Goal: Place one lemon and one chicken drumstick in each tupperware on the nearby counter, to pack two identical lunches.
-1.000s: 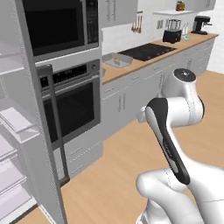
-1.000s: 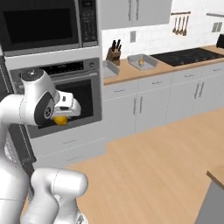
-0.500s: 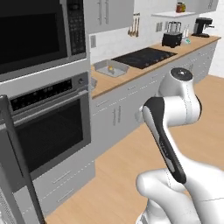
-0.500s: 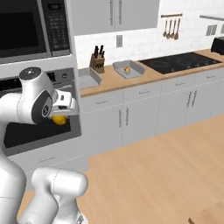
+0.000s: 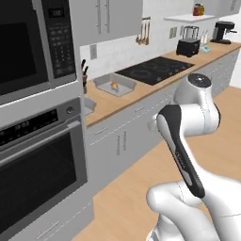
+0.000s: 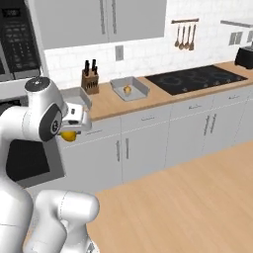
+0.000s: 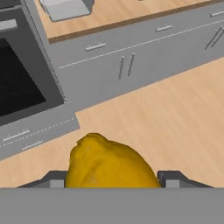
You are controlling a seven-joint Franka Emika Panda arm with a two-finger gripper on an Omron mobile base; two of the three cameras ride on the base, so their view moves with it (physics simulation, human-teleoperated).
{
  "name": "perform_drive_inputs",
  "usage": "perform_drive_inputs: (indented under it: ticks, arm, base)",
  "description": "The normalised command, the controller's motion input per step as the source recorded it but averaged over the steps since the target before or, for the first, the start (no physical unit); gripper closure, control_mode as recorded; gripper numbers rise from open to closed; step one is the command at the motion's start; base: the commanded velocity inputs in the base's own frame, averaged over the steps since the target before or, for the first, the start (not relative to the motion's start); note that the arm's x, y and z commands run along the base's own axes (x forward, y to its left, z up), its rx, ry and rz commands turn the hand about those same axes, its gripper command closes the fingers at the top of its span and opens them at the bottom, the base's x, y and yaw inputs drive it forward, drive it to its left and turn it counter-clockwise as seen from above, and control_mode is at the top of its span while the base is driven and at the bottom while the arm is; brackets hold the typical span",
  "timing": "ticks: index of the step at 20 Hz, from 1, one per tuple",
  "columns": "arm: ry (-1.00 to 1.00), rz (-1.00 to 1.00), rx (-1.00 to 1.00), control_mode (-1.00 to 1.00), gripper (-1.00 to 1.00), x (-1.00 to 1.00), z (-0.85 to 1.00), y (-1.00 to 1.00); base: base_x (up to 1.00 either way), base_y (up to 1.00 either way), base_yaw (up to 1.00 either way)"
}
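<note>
We find the end effector (image 6: pixel 70 129) clamped on a lemon (image 7: pixel 111 164), carried in the air above the wood floor (image 7: pixel 175 109), well short of the tabletop (image 6: pixel 148 96). In the hand view the lemon sits at 6 o'clock between the fingers. One tupperware (image 6: pixel 130 88) rests on the tabletop between the knife block (image 6: pixel 90 79) and the cooktop (image 6: pixel 197 79), with a small yellowish item inside that we cannot identify. A second tupperware (image 7: pixel 65 8) lies at 11 o'clock in the hand view, beside the oven (image 7: pixel 22 83).
</note>
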Motion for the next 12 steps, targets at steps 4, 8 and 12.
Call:
perform_drive_inputs:
  ticks: [4, 8, 12]
  arm:
    - [0.00, 0.00, 0.00, 1.00, 1.00, 0.00, 0.00, 0.00]
    - [0.00, 0.00, 0.00, 1.00, 1.00, 0.00, 0.00, 0.00]
    - [0.00, 0.00, 0.00, 1.00, 1.00, 0.00, 0.00, 0.00]
  base:
    - [1.00, -0.12, 0.08]
    - [1.00, -0.37, 0.19]
    - [1.00, -0.50, 0.29]
